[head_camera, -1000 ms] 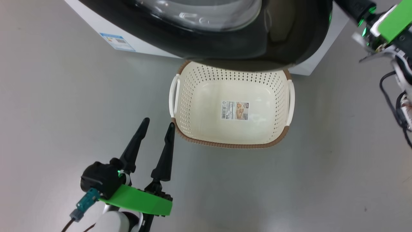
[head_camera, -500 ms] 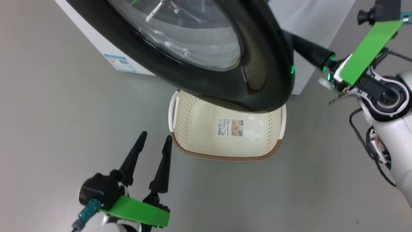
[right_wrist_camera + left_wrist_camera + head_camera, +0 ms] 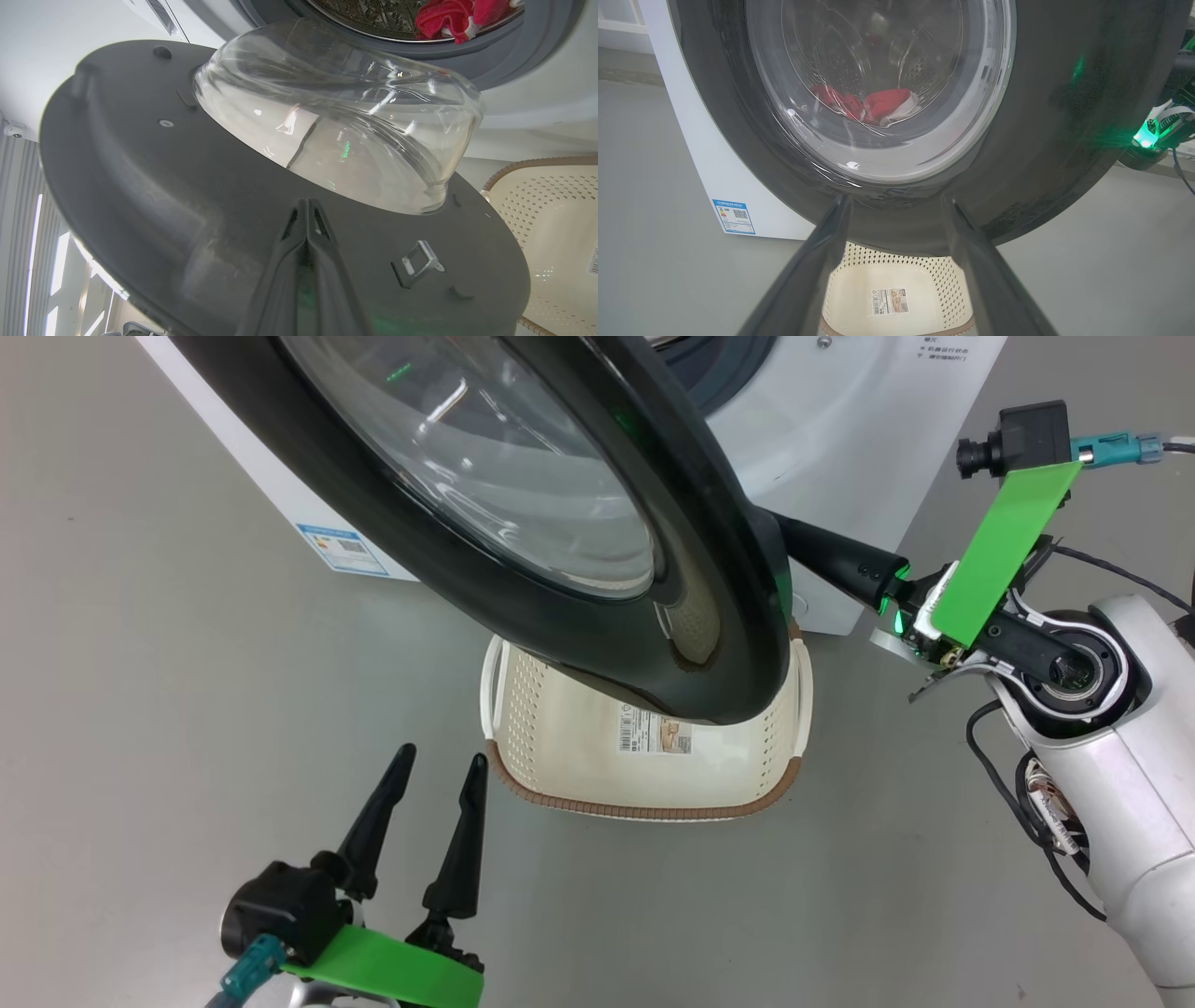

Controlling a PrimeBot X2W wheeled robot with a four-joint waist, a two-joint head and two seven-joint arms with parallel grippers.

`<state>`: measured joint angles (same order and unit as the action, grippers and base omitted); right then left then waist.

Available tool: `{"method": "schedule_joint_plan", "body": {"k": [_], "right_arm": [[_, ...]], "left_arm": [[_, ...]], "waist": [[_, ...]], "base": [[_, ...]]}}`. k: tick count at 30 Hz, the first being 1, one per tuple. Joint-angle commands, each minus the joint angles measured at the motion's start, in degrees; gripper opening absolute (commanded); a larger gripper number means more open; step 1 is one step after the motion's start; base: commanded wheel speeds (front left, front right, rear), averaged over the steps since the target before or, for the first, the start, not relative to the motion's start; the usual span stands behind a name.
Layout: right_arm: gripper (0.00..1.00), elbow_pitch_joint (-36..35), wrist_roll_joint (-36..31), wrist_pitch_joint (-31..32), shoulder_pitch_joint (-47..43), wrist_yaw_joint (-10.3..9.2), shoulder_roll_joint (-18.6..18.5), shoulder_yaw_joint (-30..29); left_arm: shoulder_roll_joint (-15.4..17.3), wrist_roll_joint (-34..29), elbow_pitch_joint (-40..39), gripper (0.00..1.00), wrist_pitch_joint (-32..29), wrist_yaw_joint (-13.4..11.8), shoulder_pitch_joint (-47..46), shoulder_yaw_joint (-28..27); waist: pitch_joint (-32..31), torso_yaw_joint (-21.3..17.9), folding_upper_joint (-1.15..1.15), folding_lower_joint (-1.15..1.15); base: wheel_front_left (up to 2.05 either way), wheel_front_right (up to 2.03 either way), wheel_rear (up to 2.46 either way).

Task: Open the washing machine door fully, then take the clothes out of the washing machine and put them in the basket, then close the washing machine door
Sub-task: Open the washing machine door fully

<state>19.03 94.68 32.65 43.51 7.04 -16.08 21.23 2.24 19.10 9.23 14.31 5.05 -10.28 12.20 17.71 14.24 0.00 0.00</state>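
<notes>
The washing machine door [image 3: 728, 616], black-rimmed with a bulging glass bowl, stands partly open and hangs over the basket [image 3: 644, 807]. My right gripper [image 3: 307, 203] is shut, its tips pressed against the door's inner face [image 3: 140, 186] below the glass. In the head view its fingers [image 3: 831, 560] reach in behind the door's free edge. The clothes [image 3: 448, 16], red with white trim, lie in the drum and also show through the glass [image 3: 878, 105]. My left gripper [image 3: 441, 758] is open and holds nothing, low at the basket's left front corner.
The white washing machine [image 3: 840, 439] carries a blue label [image 3: 341, 549] on its lower front. The cream basket [image 3: 934, 275] sits on the grey floor right before it, with a sticker inside. My right forearm [image 3: 1120, 765] stands at the right.
The door has swung further open, away from the machine's front, with my right gripper following behind its free edge. The camera has shifted. My left gripper has stayed open in the same place.
</notes>
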Motion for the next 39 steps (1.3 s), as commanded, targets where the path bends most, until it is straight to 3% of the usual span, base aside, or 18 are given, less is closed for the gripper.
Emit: {"method": "schedule_joint_plan", "body": {"k": [1, 9, 10, 11, 14, 15, 18, 21, 22, 39], "right_arm": [[0.0, -1.78, -1.07, 0.45, -1.4, 0.45, 0.89, 0.4], [0.0, -0.78, -2.18, -0.18, -2.0, 0.45, 1.4, -1.31], [0.05, -0.65, -2.5, -0.45, -2.16, 0.45, 1.32, -1.5], [0.19, -0.5, -2.86, -0.75, -2.36, 0.45, 1.22, -1.67], [0.31, 0.01, -3.38, -1.39, -3.13, 0.45, 1.03, -2.18], [0.31, 0.01, -3.38, -1.39, -3.13, 0.45, 1.03, -2.18], [0.55, 0.36, -3.73, -2.12, -3.9, 0.45, 0.93, -2.72], [0.93, 0.36, -3.96, -2.76, -4.74, 0.45, 0.94, -3.13], [1.0, 0.27, -4.02, -2.99, -5.07, 0.45, 0.93, -3.27], [1.0, -1.53, -4.99, -6.34, -17.02, 0.45, -0.07, -4.74]], "left_arm": [[0.64, -0.61, -1.47, 1.0, 0.69, 0.09, 0.46, -2.2], [0.64, -0.73, -1.45, 1.0, 0.69, 0.13, 0.5, -2.15], [0.64, -0.74, -1.39, 1.0, 0.69, 0.14, 0.52, -2.17], [0.64, -0.76, -1.32, 1.0, 0.69, 0.15, 0.54, -2.19], [0.64, -0.8, -1.15, 1.0, 0.69, 0.24, 0.69, -2.37], [0.64, -0.8, -1.15, 1.0, 0.69, 0.24, 0.69, -2.37], [0.64, -0.77, -0.95, 1.0, 0.69, 0.38, 0.88, -2.78], [0.64, -0.9, -0.71, 1.0, 0.69, 0.55, 1.05, -3.22], [0.64, -0.97, -0.64, 1.0, 0.69, 0.61, 1.1, -3.37], [0.64, -2.31, 0.62, 1.0, 0.69, 1.77, 1.98, -6.57]], "waist": [[-0.18, -0.02, 0.0, 0.0], [-0.81, -0.08, 0.0, 0.0], [-0.93, -0.12, 0.0, 0.0], [-1.07, -0.16, 0.0, 0.0], [-1.46, -0.42, 0.0, 0.0], [-1.46, -0.42, 0.0, 0.0], [-1.75, -0.86, 0.0, 0.0], [-2.0, -1.4, 0.0, 0.0], [-2.08, -1.6, 0.0, 0.0], [-3.62, -4.98, 0.0, 0.0]], "base": [[0.0, 0.0, 0.0], [0.0, 0.0, 0.0], [0.0, 0.0, 0.0], [0.0, 0.0, 0.0], [0.0, 0.0, 0.0], [0.0, 0.0, 0.0], [0.0, 0.0, 0.0], [0.0, 0.0, 0.0], [0.0, 0.0, 0.0], [0.0, 0.0, 0.0]]}}
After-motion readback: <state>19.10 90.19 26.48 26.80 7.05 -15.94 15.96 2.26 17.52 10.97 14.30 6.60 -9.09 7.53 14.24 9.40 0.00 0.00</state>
